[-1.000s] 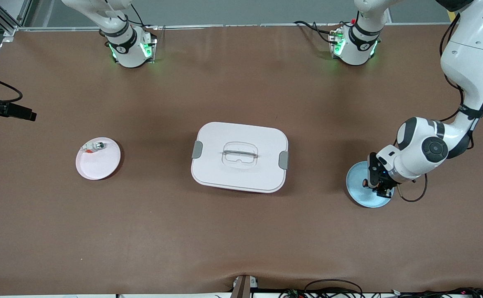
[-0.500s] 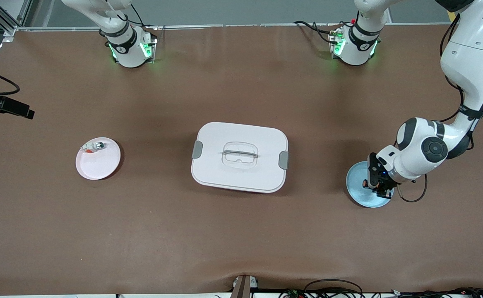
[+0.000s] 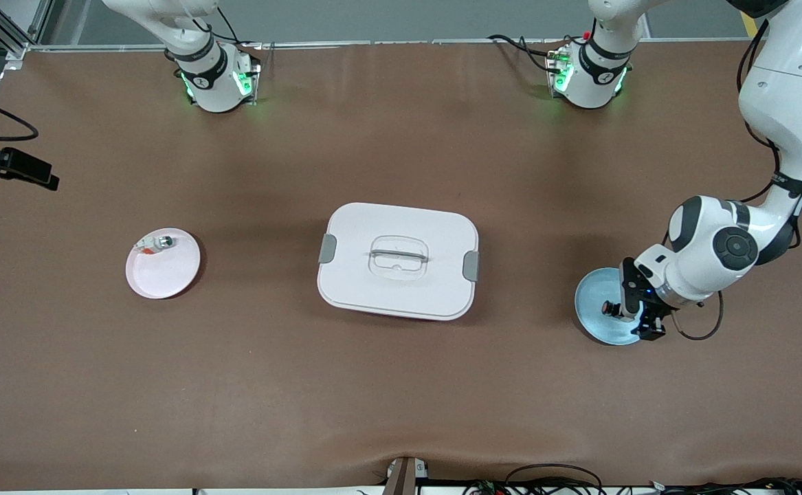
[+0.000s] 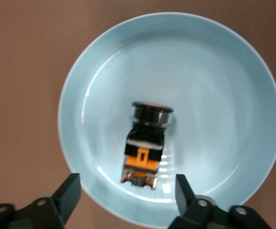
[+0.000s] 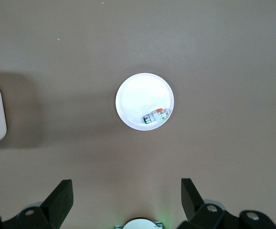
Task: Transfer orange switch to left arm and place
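- The orange switch point(image 4: 145, 145) lies on its side in the middle of the light blue plate point(image 4: 214, 71), at the left arm's end of the table point(image 3: 401, 399). Nothing grips it.
- The left hand point(image 4: 127, 191) hangs just over that plate with its fingers spread wide, one on each side of the switch and clear of it. I judge this to be the drop-off: the plate looks like the goal dish, and the open fingers leave the switch free to rest there.
- The right hand point(image 5: 126, 195) is up high over the right arm's end of the table, fingers open and empty, looking down on the white plate point(image 3: 167, 271); this arm waits.
- A small silver-and-white part point(image 3: 155, 243) with a spot of orange sits at the white plate's rim; it is not the switch.
- The white latched box point(image 3: 398, 260) stands mid-table between the two plates, well apart from both, which is why any passage between the arms must go over or around it.
- Judging by the layout, the transfer looks nearly complete; only lifting the left hand clear seems to remain.
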### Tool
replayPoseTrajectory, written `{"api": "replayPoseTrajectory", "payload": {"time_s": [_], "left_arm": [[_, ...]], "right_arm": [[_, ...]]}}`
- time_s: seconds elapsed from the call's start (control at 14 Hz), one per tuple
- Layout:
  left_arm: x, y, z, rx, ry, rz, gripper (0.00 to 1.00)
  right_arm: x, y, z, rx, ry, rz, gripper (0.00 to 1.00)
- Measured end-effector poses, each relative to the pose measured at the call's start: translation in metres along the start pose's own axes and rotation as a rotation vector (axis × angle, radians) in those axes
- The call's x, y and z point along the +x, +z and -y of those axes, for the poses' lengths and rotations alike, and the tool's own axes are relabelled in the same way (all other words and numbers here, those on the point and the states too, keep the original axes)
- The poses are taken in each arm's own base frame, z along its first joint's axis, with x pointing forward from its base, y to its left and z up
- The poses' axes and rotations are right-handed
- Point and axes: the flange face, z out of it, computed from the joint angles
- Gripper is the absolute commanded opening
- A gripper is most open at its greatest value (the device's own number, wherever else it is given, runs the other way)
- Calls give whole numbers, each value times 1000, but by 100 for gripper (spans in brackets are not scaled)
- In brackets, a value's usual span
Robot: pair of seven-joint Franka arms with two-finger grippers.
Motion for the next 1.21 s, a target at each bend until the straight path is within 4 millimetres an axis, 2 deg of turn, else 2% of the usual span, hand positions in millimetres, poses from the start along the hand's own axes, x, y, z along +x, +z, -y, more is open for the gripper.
{"api": "replayPoseTrajectory", "payload": {"time_s": [0.21,0.57,0.79,1.21], "left_arm": [[-6,-31,10,-29,-90,-16,100],[-13,-105,21,-52,-268,-20,100],[-14,-146,24,-62,-358,-17,100],[-13,-234,32,-102,-605,-44,100]], "right_arm": [[0,0,-3,0,-19,-6,100],[0,4,-10,2,-6,4,100],[-3,0,-16,4,5,-3,100],[-12,-3,-8,43,76,1,100]]}}
